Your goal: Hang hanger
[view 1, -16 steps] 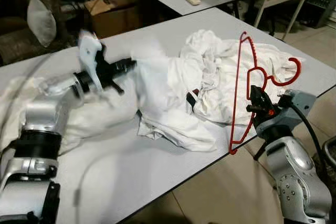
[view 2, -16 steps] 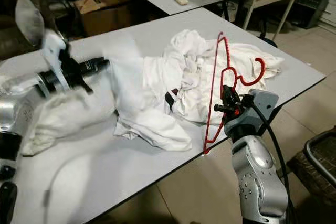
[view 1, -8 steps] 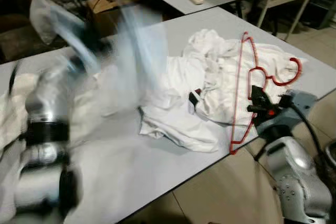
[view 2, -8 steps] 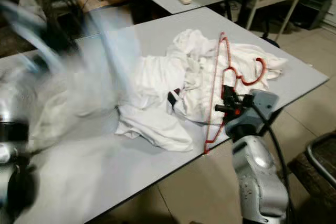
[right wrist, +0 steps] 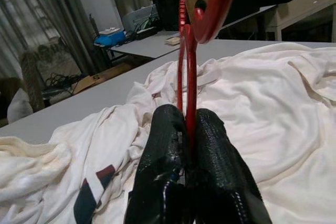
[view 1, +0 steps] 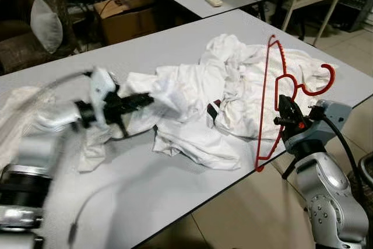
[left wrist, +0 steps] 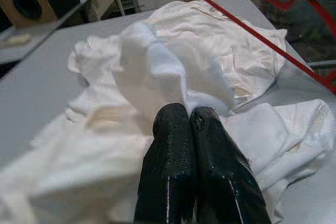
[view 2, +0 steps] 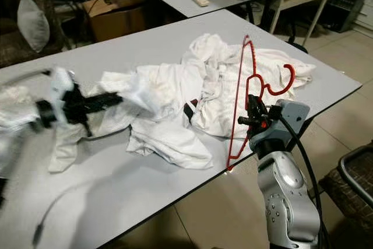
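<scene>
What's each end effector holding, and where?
Right end effector: red hanger, by the wire below its hook. Left end effector: a fold of the white garment.

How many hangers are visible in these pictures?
1. A red hanger is held by the right gripper at the table's near edge, over the white clothes. Others may be hidden under the clothes.

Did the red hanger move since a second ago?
No. The red hanger sits in the right gripper at the same spot against the table edge, its hook over the white clothes.
</scene>
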Motion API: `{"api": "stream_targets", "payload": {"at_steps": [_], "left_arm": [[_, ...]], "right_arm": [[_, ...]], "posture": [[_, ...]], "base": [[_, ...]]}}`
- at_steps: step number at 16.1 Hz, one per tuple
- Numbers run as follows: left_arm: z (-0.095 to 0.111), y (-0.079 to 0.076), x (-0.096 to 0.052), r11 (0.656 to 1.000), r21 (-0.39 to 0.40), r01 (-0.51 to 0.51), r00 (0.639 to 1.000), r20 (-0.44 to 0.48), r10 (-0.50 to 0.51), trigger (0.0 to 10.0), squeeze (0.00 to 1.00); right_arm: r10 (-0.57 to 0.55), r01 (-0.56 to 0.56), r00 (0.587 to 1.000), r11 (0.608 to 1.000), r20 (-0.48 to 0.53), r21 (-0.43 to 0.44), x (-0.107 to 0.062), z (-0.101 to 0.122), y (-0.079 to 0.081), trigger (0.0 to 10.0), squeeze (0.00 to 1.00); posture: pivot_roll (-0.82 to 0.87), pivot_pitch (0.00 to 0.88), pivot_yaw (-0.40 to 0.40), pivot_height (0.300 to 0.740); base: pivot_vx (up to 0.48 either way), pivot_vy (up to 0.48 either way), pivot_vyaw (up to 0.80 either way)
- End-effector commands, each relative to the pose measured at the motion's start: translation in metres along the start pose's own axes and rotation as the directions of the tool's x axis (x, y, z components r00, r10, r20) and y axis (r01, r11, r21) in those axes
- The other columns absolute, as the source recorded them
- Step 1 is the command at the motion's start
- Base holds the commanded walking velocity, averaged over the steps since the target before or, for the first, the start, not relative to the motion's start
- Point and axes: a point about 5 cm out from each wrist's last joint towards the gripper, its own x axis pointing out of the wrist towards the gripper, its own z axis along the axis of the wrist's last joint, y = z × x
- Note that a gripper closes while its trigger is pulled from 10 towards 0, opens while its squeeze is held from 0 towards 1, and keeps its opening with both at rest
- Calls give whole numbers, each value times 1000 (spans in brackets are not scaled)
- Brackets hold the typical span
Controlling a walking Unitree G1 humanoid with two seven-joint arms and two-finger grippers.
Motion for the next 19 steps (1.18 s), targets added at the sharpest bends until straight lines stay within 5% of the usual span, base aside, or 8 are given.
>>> {"api": "stream_targets", "payload": {"at_steps": [1,2,3,6,7,10,14,19], "left_arm": [[0,-1,-9,1000,17,18,1000,-19,-18,0,0],[-1,1,-19,998,58,28,998,-63,-24,3569,0],[-4,2,-26,994,106,33,992,-122,-20,10000,0],[-17,-7,-39,994,62,88,972,-223,-72,10000,20],[-17,-11,-41,995,24,101,972,-215,-94,10000,1000],[-28,-9,-59,995,39,91,939,-336,-72,10000,1000],[-25,23,-90,969,197,-146,884,-413,218,10000,1000],[17,1,-3,995,-57,-76,994,69,80,10000,976]], "right_arm": [[12,-12,1000,1000,7,-6,0,1,1,10000,0],[15,-15,1000,1000,5,-7,1,1,1,10000,0],[17,-17,1000,1000,4,-8,1,1,2,10000,0],[11,-11,1000,1000,2,-16,1,2,-2,10000,0],[-4,4,1000,1000,1,-24,0,2,-7,10000,0],[-56,55,998,997,-7,-54,-5,3,-22,10000,0],[-95,94,995,991,-9,-93,-9,9,-41,10000,0],[-116,114,993,989,-14,-99,-12,14,-53,10000,0]], "posture": [[-145,0,53,740],[-142,0,52,740],[-142,0,52,740],[-140,0,46,740],[-142,0,44,740],[-145,0,41,740],[-146,0,34,740],[-159,0,28,740]], "base": [[0,0,0],[0,0,0],[0,0,0],[0,0,0],[0,0,0],[0,0,0],[0,0,0],[0,0,0]]}}
